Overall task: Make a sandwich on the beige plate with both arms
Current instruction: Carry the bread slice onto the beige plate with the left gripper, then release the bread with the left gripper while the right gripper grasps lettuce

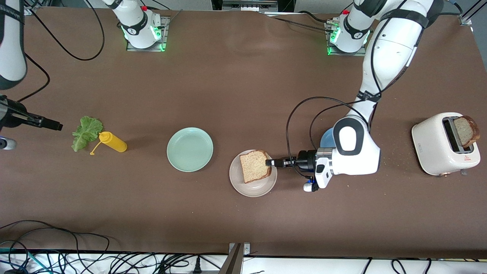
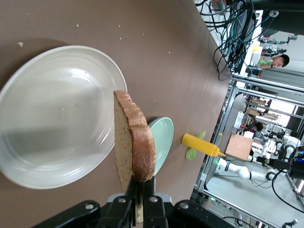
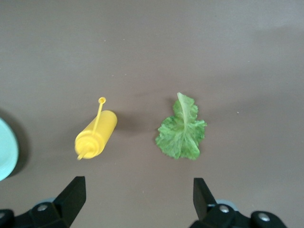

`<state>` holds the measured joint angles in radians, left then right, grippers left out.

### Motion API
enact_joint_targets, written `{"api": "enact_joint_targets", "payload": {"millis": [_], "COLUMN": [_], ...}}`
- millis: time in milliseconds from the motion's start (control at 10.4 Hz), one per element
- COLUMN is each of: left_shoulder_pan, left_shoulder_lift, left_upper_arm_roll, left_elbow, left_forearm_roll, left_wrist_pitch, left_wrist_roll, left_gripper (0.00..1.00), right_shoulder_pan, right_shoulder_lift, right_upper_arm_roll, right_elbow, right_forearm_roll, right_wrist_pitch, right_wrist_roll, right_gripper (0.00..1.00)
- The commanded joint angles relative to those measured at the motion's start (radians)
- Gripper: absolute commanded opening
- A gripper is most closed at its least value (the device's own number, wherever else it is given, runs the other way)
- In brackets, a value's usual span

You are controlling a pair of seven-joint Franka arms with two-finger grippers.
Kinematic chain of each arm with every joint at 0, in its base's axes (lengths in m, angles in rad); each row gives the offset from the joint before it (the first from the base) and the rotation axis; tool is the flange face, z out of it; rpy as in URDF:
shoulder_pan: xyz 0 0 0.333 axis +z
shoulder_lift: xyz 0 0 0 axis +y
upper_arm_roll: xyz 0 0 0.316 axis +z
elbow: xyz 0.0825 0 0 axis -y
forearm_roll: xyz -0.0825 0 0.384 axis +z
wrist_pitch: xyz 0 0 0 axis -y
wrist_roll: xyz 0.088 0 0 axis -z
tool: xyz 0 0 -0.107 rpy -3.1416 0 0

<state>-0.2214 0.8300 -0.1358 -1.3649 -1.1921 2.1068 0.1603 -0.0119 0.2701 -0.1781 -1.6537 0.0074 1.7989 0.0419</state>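
The beige plate [image 1: 254, 187] [image 2: 57, 114] lies on the brown table toward the left arm's end. My left gripper [image 1: 269, 162] [image 2: 141, 189] is shut on the crust edge of a brown-crusted bread slice [image 1: 255, 166] [image 2: 135, 137] and holds it over that plate. I cannot tell whether the slice touches the plate. A ruffled green lettuce leaf [image 1: 86, 132] [image 3: 181, 130] lies flat on the table at the right arm's end. My right gripper [image 1: 57, 125] [image 3: 137, 194] hovers open beside the leaf, with nothing between its fingers.
A yellow squeeze bottle [image 1: 113, 142] [image 3: 95, 135] lies beside the lettuce. A mint-green plate [image 1: 190, 149] [image 2: 163, 142] sits between the bottle and the beige plate. A blue plate [image 1: 326, 139] is partly hidden under the left arm. A white toaster [image 1: 445, 144] holds another bread slice [image 1: 466, 131].
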Motion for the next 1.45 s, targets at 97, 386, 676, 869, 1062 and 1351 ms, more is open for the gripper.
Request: {"api": "enact_joint_targets", "payload": {"millis": [97,386,676,869,1062,1351], "left_shoulder_pan": [-0.041,-0.053,-0.075,-0.075,-0.073,-0.065], "left_shoulder_lift": [0.044,0.063,0.083,0.09,0.09,0.081], "left_upper_arm_roll": [0.01,0.01,0.01,0.01,0.015,0.031], "left_elbow": [0.041,0.043,0.041,0.041,0.037,0.032], "left_forearm_roll": [-0.05,-0.05,-0.05,-0.047,-0.037,-0.024], "left_wrist_pitch": [0.048,0.093,0.134,0.139,0.139,0.139], "left_wrist_roll": [0.025,0.027,0.05,0.074,0.132,0.137], "left_gripper": [0.0,0.0,0.0,0.0,0.47,1.0], "right_shoulder_pan": [-0.007,-0.01,-0.011,-0.011,-0.011,-0.01], "right_shoulder_lift": [-0.017,-0.003,0.026,0.087,0.142,0.213], "right_upper_arm_roll": [-0.017,-0.043,-0.069,-0.092,-0.109,-0.113], "right_elbow": [-0.151,-0.273,-0.389,-0.399,-0.399,-0.397], "right_forearm_roll": [-0.024,-0.024,-0.024,-0.024,-0.024,-0.027], "right_wrist_pitch": [0.133,0.247,0.411,0.441,0.468,0.601], "right_wrist_roll": [0.0,0.001,0.001,0.001,0.0,-0.002], "right_gripper": [1.0,1.0,1.0,1.0,1.0,1.0]}}
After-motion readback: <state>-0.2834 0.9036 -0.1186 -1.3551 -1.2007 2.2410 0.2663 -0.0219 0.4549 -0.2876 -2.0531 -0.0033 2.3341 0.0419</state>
